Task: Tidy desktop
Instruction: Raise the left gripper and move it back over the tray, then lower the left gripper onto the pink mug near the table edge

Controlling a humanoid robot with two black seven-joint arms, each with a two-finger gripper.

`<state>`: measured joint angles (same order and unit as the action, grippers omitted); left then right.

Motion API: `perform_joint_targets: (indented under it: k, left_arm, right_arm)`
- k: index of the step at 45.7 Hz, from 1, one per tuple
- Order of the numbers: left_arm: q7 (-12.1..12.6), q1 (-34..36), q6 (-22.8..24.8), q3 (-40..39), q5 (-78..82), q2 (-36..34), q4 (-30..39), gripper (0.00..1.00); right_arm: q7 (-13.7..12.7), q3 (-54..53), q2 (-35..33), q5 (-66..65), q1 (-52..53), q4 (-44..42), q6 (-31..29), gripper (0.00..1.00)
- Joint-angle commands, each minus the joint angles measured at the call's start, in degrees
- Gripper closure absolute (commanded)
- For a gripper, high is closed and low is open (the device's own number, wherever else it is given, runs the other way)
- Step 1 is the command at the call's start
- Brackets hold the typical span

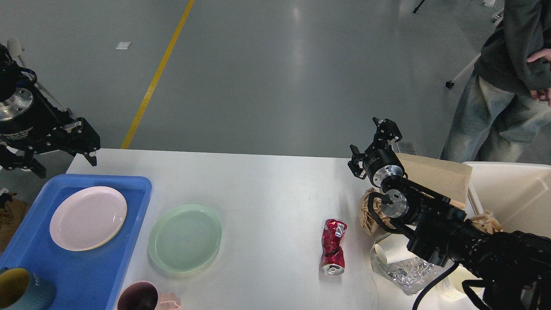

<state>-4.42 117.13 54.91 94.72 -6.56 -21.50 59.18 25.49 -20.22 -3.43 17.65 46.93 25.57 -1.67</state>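
The white desktop (267,185) fills the lower view. My left gripper (64,163) hangs open and empty over the desktop's far left corner, just beyond the blue tray (92,275). My right gripper (371,145) is open and empty above the far right edge, beyond crumpled brown paper (368,211). A crushed red can (333,246) lies on its side right of centre. A green plate (185,237) sits on the desktop beside the tray. A pink plate (88,218) and a teal mug (21,292) are in the tray.
A dark pink mug (140,298) stands at the front edge. A paper cup (389,252), crumpled foil (404,273) and a brown paper sheet (434,176) lie under my right arm. A beige bin (508,193) stands at the right. A person (503,82) stands beyond it.
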Motion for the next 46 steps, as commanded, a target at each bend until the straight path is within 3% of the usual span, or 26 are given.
perform_joint_targets:
  k: [1, 7, 25, 36, 46]
  left_arm:
    - [-0.8, 1.2, -5.1, 0.3, 0.1, 1.9, 2.3, 0.08]
    - [-0.7, 1.3, -8.6, -0.1, 0.1, 3.0, 5.5, 0.08]
    - [-0.1, -6.3, 0.1, -3.0, 0.3, 8.6, 6.7, 0.07]
    - [1.5, -13.9, 0.1, -7.9, 1.6, 8.8, 6.6, 0.07]
    - [1.5, -18.8, 0.1, -8.7, 1.6, 8.1, 6.4, 0.06]
  right_arm:
    - [0.0, 0.0, 0.0, 0.0, 0.0, 0.0, 0.0, 0.0]
    - [0.0, 0.0, 0.0, 0.0, 0.0, 0.0, 0.0, 0.0]
    - [0.0, 0.0, 0.0, 0.0, 0.0, 0.0, 0.0, 0.0]
    - [0.0, 0.0, 0.0, 0.0, 0.0, 0.0, 0.0, 0.0]
    - [0.0, 0.0, 0.0, 0.0, 0.0, 0.0, 0.0, 0.0]
